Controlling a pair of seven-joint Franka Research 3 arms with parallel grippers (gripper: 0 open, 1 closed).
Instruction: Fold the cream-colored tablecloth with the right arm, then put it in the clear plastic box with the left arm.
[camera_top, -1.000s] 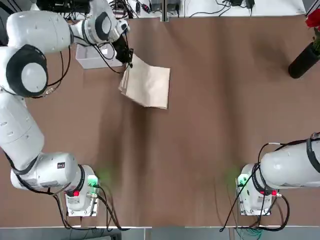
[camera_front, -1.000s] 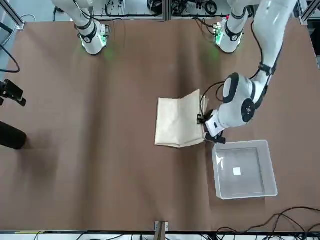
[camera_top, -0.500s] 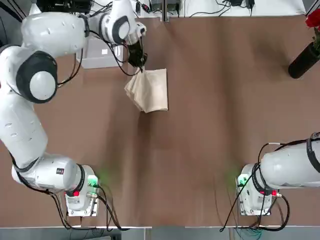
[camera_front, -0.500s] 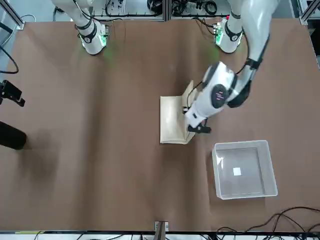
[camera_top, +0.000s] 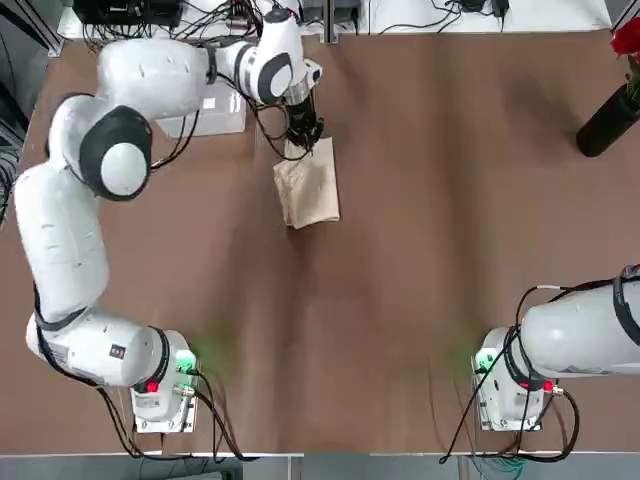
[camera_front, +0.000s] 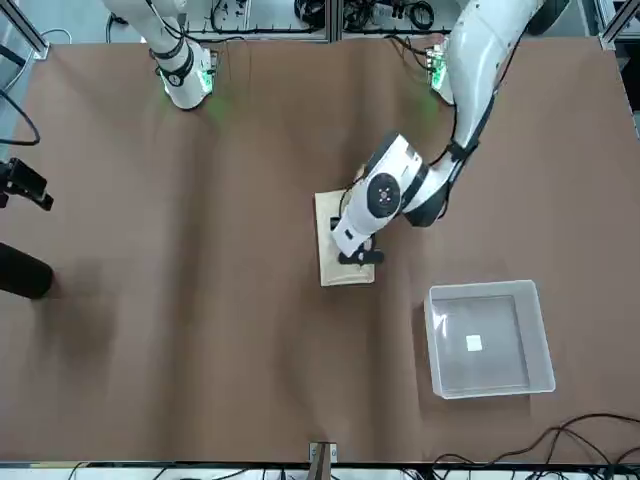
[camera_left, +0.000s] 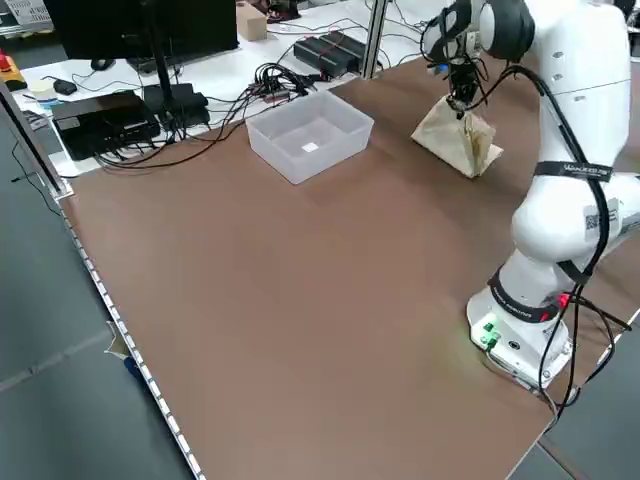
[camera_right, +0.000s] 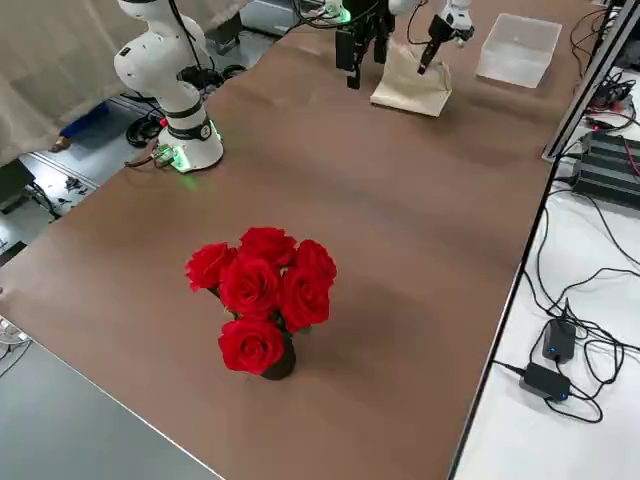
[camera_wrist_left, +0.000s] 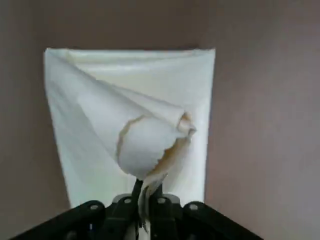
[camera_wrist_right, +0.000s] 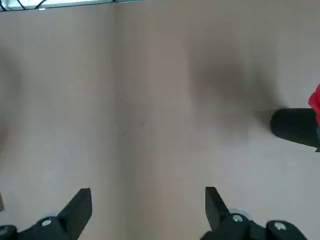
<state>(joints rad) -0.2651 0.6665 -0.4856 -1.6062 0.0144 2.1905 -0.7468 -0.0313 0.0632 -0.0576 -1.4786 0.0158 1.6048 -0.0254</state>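
Nearest the bases, the right gripper (camera_wrist_right: 145, 210) is parked at about 4 o'clock on the table (camera_top: 430, 250), fingers spread wide and empty over bare brown surface; a dark vase (camera_wrist_right: 295, 127) lies ahead of it. Farther out, near 12 o'clock, the left gripper (camera_wrist_left: 145, 197) has its fingers pinched nearly together on a lifted corner of the cream-colored tablecloth (camera_top: 310, 190); the cloth curls up from that corner into a cone while the rest lies folded flat on the table. Beyond, at about 11 o'clock, the clear plastic box (camera_top: 205, 110) stands apart from the cloth, partly hidden under the left arm (camera_top: 160, 75); the red roses (camera_right: 262, 290) sit at 2 o'clock.
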